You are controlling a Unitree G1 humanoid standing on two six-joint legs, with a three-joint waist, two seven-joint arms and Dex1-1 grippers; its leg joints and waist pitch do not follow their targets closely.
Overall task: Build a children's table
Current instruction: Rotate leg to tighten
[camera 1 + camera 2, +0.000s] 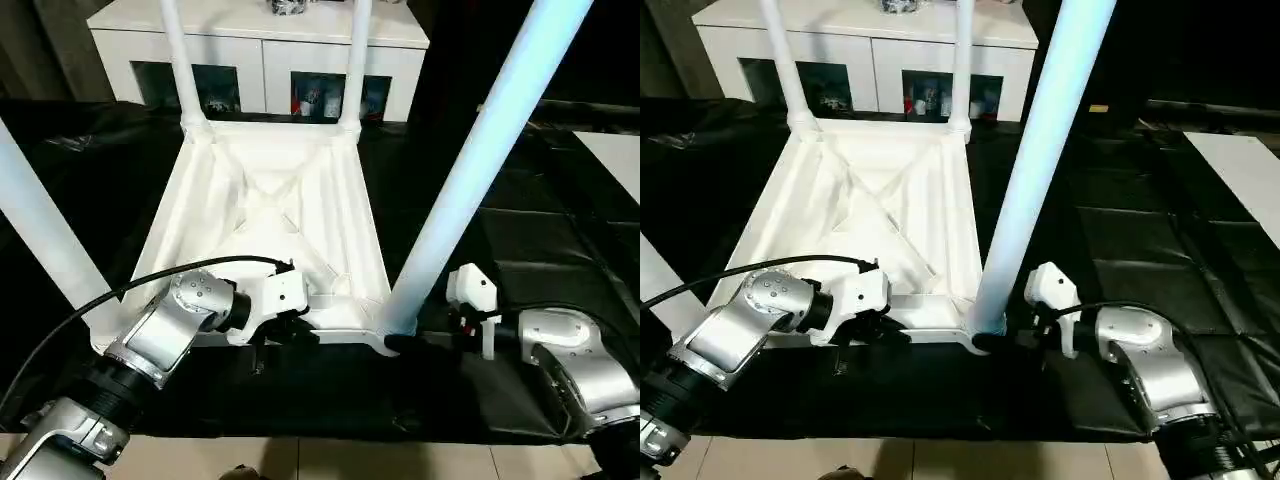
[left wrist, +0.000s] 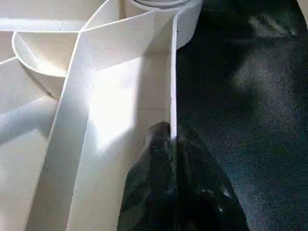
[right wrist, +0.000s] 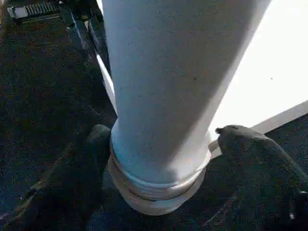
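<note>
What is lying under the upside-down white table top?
Black sheeting spreads out under the table top and continues past its edges. Whatever lies directly beneath the top is covered by the plastic, so it cannot be seen.

The table top (image 1: 270,215) lies upside down on the mat (image 1: 520,240), its four legs standing up from the corners — two at the far edge, two at the near one. Behind it, against the far side, stands the cabinet (image 1: 265,50). The left gripper (image 2: 173,144) sits at the near rim, one finger on either side of the wall. The right gripper (image 3: 159,144) is at the foot of the near right leg (image 1: 1035,160) — a finger on each side.
</note>
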